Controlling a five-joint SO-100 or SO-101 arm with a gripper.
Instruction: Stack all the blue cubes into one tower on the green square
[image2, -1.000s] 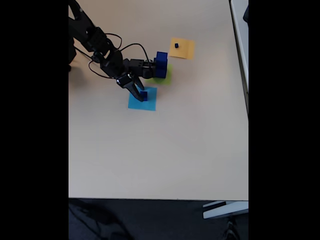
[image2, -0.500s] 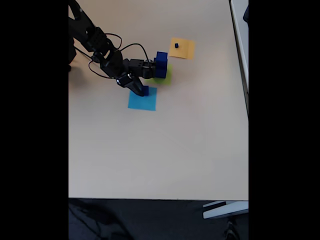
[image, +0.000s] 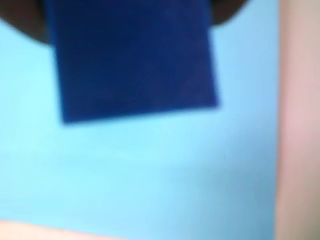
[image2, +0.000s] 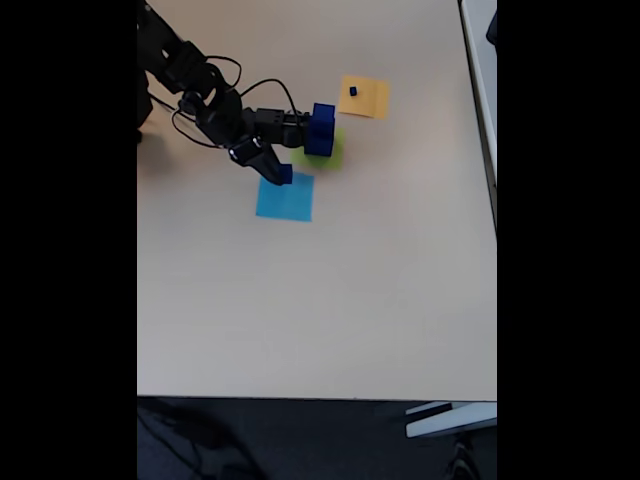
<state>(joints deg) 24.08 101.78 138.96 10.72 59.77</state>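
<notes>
In the fixed view my gripper (image2: 279, 175) is shut on a small blue cube (image2: 285, 174), holding it over the far edge of the light-blue paper square (image2: 285, 200). The wrist view shows this cube (image: 135, 60) close up and blurred between dark fingers (image: 20, 20), with the light-blue paper (image: 150, 170) below it. A larger blue cube (image2: 321, 130) stands on the green square (image2: 330, 155), just right of the gripper. A tiny blue cube (image2: 353, 91) sits on the orange-yellow square (image2: 366, 98).
The black arm (image2: 190, 85) and its cables reach in from the top left of the beige table (image2: 330, 300). The table's front edge runs along the bottom and its right edge lies near a white object (image2: 450, 418).
The gripper has risen and pulled back toward the arm's base with the small blue cube, from the middle of the light-blue square to its far edge. The other cubes have not moved.
</notes>
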